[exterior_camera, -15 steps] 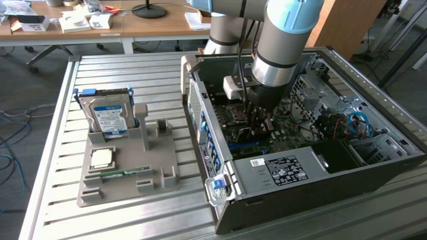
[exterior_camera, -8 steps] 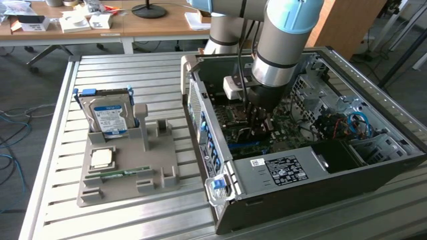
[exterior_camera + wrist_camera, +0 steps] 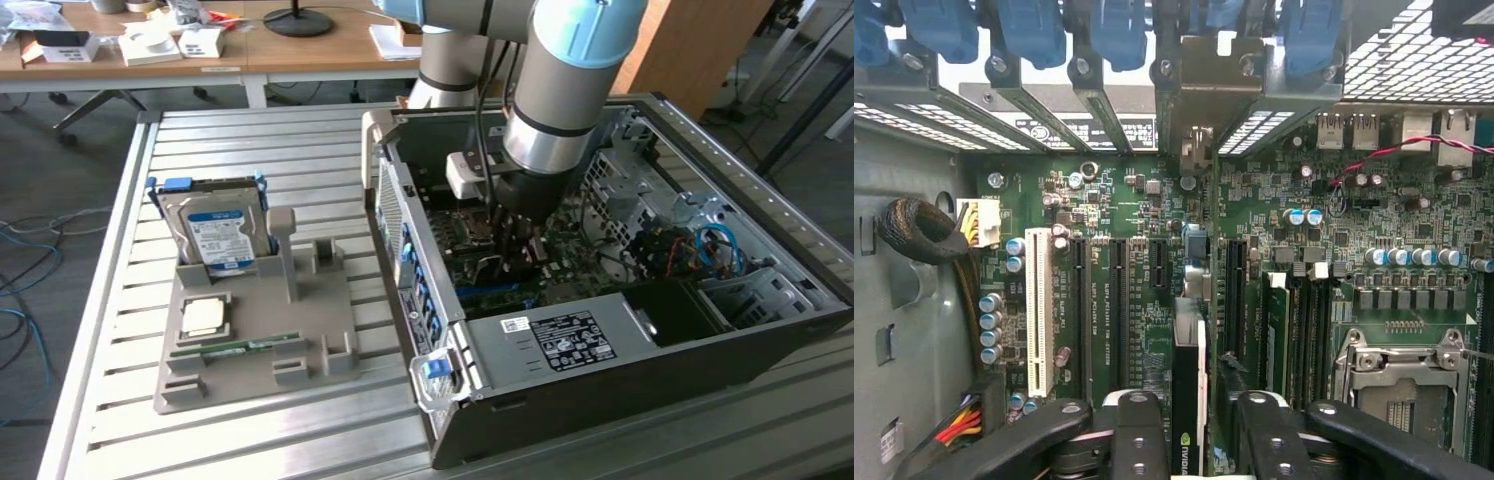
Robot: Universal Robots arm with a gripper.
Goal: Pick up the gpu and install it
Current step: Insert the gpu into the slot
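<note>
In the exterior view my gripper reaches down into the open computer case, over the motherboard. The wrist view shows the gpu edge-on, a thin black card between my two dark fingers. My gripper is opening around it. The card stands upright over the motherboard, in line with a long black expansion slot. Its pale metal bracket sits at the case's rear slot openings. I cannot tell whether the card's lower edge is seated in the slot.
A grey holder tray at the exterior view's left carries a silver hard drive with a blue label, a processor chip and a green memory stick. Inside the case are the power supply, blue cables and the processor socket.
</note>
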